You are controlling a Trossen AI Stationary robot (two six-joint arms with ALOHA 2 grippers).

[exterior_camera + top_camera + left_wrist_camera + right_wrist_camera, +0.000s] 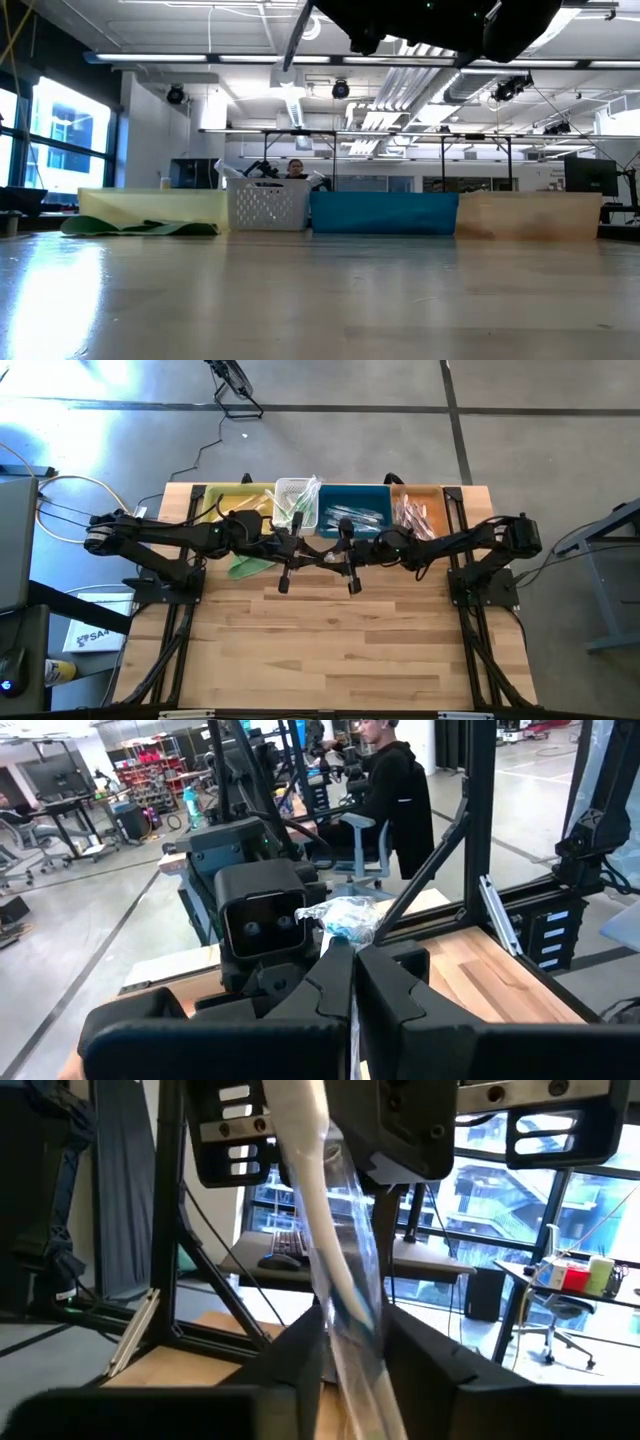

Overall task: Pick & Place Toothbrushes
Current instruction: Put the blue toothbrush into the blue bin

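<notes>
We see both grippers meeting mid-air above the wooden surface (330,650), near the bins. The left gripper (353,982) is clamped on a wrapped toothbrush (335,1260) — blue-white, its long axis running between the right gripper (345,1342) jaws, which stand partly apart around it. Behind, an open workshop.

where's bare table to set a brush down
The near half of the table is bare, from below both grippers to the front edge. It is crowded along the far edge: yellow bin, white basket, blue bin, orange bin.
</notes>
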